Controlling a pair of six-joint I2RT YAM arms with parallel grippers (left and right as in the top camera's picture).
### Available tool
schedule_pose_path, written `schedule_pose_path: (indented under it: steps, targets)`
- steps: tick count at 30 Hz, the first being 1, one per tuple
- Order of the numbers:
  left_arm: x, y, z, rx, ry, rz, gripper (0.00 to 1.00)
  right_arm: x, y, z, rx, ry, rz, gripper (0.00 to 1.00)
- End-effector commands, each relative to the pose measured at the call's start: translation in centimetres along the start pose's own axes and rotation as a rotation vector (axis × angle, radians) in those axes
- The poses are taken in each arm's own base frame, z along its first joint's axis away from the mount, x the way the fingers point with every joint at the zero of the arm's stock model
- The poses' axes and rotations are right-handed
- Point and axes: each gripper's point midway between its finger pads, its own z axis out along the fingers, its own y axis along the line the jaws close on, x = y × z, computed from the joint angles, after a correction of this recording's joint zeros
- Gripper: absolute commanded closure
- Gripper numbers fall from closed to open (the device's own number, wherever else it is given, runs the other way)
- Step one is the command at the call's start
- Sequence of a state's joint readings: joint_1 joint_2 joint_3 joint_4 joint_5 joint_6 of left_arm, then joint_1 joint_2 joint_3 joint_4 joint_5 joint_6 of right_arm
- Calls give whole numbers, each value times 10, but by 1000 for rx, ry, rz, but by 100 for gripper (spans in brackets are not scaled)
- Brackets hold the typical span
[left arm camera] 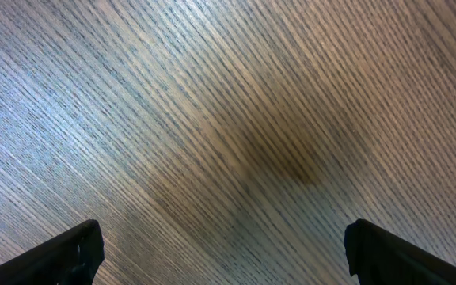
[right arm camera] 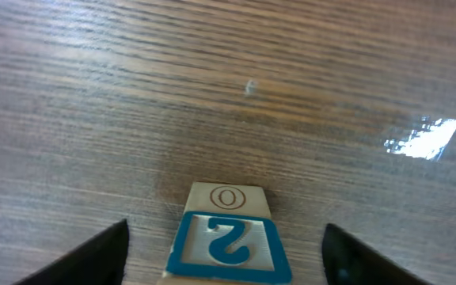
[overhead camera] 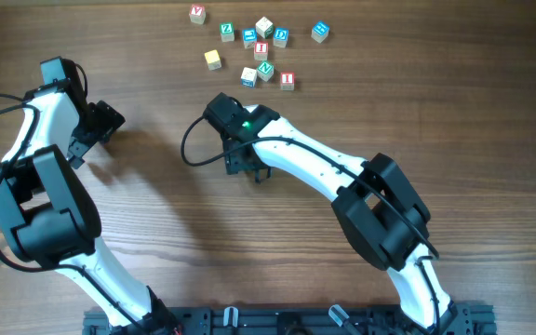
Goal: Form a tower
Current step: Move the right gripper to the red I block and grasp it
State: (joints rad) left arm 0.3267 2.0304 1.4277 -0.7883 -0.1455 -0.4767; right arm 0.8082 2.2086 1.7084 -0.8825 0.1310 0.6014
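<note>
The tower (overhead camera: 264,28) is standing at the middle of the table (overhead camera: 156,205), under the right gripper. The green "N" cube (overhead camera: 265,70) and the red "I" cube (overhead camera: 261,48) are lying loose beyond it. About 11 loose cubes (overhead camera: 320,31) are lying beyond it, so most stacking is probably remaining. At the tower, the right gripper (overhead camera: 247,167) is straddling a blue-lettered cube (right arm camera: 224,241), jaws spread and touching neither side. At the left, the left gripper (left arm camera: 222,249) is hanging wide open, holding nothing.
</note>
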Motion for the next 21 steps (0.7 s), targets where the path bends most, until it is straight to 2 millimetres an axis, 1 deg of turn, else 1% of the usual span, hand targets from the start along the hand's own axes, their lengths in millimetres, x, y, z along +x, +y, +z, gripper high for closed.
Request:
schedule_pose_path:
  steps: [1, 3, 4, 5, 7, 8, 9, 11, 12, 13, 14, 16, 17, 18, 19, 20, 21]
  targets:
    - [0, 3, 1, -11, 0, -5, 0, -44, 6, -37, -25, -113, -32, 17]
    - [0, 3, 1, -11, 0, -5, 0, -76, 5, -70, -61, -197, -36, 17]
    - [0, 3, 1, -11, 0, -5, 0, -96, 1, -93, -83, -252, -29, 17]
    - [0, 3, 1, -11, 0, -5, 0, -108, -2, -106, -97, -288, -11, 15]
    - [0, 3, 1, -11, 0, -5, 0, -131, -12, -121, -114, -347, 29, 11]
    - [0, 3, 1, -11, 0, -5, 0, -145, -25, -122, -116, -379, 61, 11]
    - [0, 3, 1, -12, 0, -5, 0, -153, -36, -121, -113, -394, 82, 14]
    - [0, 3, 1, -11, 0, -5, 0, -166, -57, -115, -103, -417, 125, 18]
    - [0, 3, 1, -12, 0, -5, 0, -175, -70, -109, -92, -432, 128, 28]
    - [0, 3, 1, -11, 0, -5, 0, -182, -83, -99, -73, -438, 100, 40]
    - [0, 3, 1, -11, 0, -5, 0, -185, -87, -93, -64, -437, 91, 43]
    - [0, 3, 1, -11, 0, -5, 0, -189, -97, -68, -41, -418, 81, 54]
    - [0, 3, 1, -12, 0, -5, 0, -188, -103, -50, -29, -395, 85, 61]
    - [0, 3, 1, -11, 0, -5, 0, -187, -104, -39, -22, -382, 81, 67]
    - [0, 3, 1, -12, 0, -5, 0, -186, -105, -24, -13, -365, 48, 76]
    - [0, 3, 1, -11, 0, -5, 0, -185, -105, -13, -7, -355, 33, 81]
    - [0, 3, 1, -11, 0, -5, 0, -184, -105, -5, -1, -346, 13, 83]
